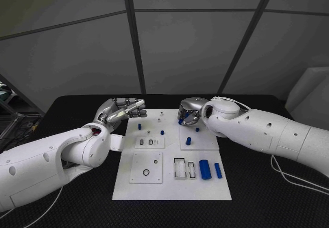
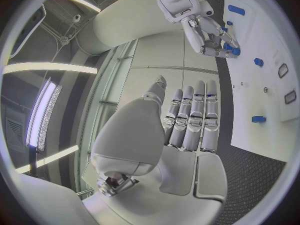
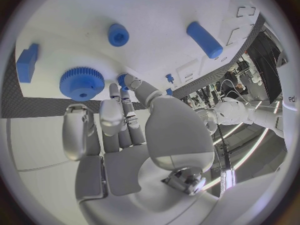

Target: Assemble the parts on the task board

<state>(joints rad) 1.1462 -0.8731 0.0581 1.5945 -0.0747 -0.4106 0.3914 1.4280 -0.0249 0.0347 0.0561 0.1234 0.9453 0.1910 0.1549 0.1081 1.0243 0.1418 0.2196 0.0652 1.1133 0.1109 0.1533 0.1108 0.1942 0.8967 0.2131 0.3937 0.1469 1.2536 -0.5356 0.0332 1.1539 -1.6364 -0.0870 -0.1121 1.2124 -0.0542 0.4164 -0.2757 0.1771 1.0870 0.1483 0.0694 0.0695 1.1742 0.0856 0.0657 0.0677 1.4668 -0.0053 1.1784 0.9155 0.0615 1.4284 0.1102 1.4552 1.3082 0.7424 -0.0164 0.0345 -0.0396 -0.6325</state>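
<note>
The right hand point(image 1: 191, 112) pinches a small blue part point(image 3: 122, 80) over the far task board point(image 1: 171, 187), while the left hand point(image 1: 123, 110) hovers empty, fingers straight.

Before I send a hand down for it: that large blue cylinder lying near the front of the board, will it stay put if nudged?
Probably not. The large blue cylinder lies on its side on the smooth white task board, so a sideways nudge would likely roll it toward the smaller blue pin beside it. It looks like rigid, smooth plastic: stiff, fairly light, possibly slippery.
</note>
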